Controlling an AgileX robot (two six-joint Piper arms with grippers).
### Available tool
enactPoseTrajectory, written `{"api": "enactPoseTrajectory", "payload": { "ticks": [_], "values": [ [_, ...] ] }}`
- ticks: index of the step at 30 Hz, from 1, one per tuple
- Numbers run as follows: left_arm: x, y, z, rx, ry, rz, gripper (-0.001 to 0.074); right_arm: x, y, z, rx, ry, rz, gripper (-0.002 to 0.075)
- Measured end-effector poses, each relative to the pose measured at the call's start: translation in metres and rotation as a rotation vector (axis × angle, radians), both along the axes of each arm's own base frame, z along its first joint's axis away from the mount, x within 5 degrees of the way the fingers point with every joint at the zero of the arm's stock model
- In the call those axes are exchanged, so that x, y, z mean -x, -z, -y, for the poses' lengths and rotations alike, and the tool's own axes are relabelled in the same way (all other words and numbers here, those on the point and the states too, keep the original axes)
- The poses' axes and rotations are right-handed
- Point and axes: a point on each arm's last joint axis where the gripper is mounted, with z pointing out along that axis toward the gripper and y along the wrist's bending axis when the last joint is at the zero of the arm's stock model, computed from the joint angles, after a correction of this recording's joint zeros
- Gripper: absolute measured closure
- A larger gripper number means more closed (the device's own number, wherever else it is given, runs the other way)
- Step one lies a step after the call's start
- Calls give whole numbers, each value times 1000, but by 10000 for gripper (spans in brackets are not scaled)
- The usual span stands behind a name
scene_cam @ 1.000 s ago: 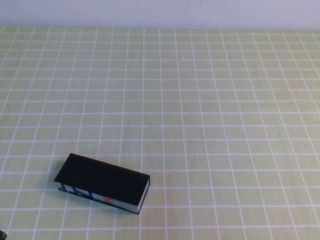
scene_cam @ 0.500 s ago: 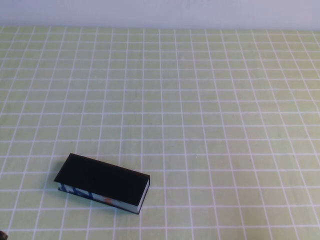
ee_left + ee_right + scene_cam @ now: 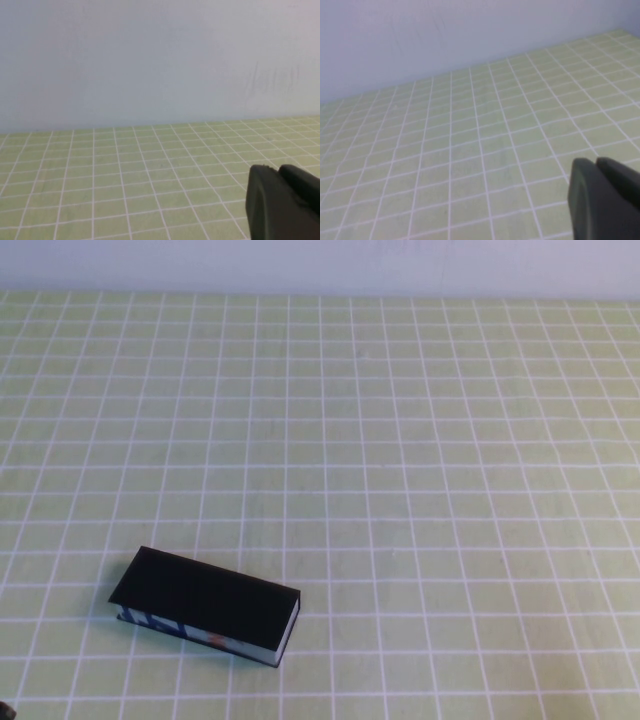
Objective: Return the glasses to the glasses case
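The glasses case lies on the table near its front left, lid down, black on top, with its blue-and-white patterned side and orange mark facing the front. The glasses are out of view. Neither arm reaches into the high view. In the left wrist view my left gripper hangs above bare cloth, its two black fingers pressed together and holding nothing. In the right wrist view my right gripper is likewise shut and empty over the cloth. Neither wrist view shows the case.
A green tablecloth with a white grid covers the whole table. A pale wall runs along the far edge. A small dark bit shows at the front left corner.
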Motion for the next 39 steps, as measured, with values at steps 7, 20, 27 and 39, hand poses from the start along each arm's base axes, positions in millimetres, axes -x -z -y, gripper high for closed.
{"api": "enactPoseTrajectory", "payload": {
  "ticks": [7, 20, 27, 39],
  "values": [
    [0, 0, 0, 0, 0, 0, 739, 0, 4, -1, -7, -19, -42, 737],
    [0, 0, 0, 0, 0, 0, 739, 1, 22, -7, 209, -122, -116, 737],
    [0, 0, 0, 0, 0, 0, 739, 2, 25, -9, 237, -146, -150, 737],
    [0, 0, 0, 0, 0, 0, 739, 2, 25, -9, 240, -147, -151, 737]
  ]
}}
